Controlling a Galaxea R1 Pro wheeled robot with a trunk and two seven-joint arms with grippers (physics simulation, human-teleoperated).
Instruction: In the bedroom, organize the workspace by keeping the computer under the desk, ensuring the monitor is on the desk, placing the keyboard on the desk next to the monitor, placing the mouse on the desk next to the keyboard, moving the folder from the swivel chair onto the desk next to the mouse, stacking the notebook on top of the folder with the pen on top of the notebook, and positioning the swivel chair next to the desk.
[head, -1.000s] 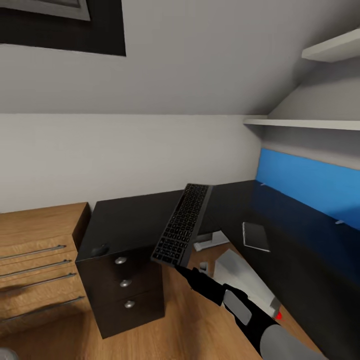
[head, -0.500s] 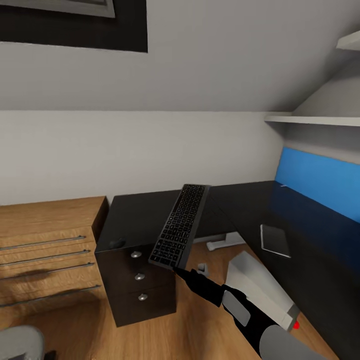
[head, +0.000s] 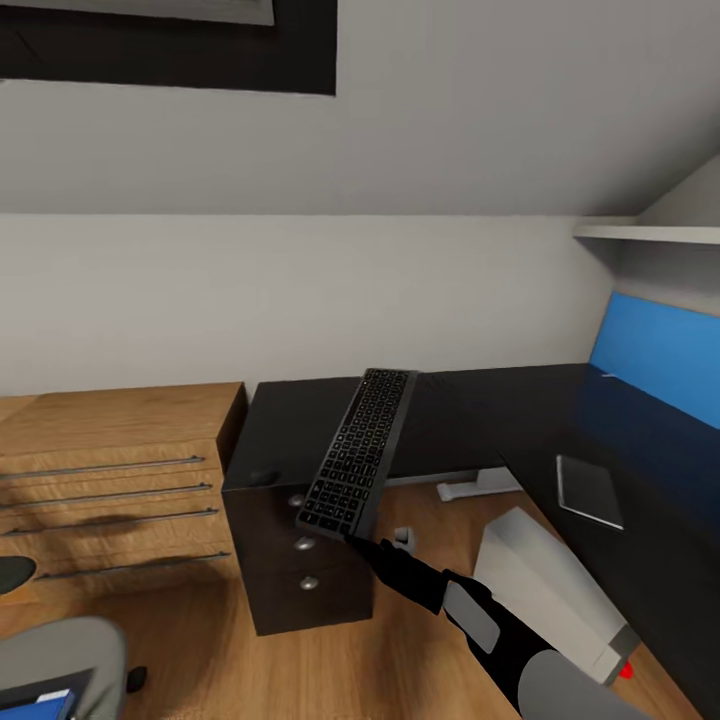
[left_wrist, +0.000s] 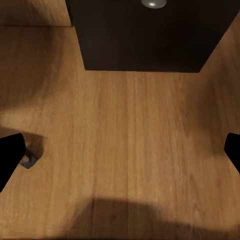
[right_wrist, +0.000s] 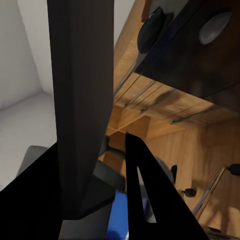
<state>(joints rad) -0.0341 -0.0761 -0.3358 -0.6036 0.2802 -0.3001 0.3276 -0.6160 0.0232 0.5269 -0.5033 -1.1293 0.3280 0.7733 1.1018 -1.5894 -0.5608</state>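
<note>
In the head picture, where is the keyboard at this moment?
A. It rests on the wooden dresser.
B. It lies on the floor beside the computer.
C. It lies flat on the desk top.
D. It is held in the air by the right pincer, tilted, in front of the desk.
D: the right pincer grips the near end of the keyboard, which slants upward in front of the desk and does not rest on its top.

Wood grain against gloss black

The floor (head: 400, 660) and dresser (head: 110, 470) look like warm, smooth wood; the bench (head: 480, 410) is glossy black – faintly mirroring the blue wall panel (head: 655, 365) – with shiny metal drawer knobs (head: 304, 543); the keyboard (head: 358, 452) is matt black plastic.
</note>
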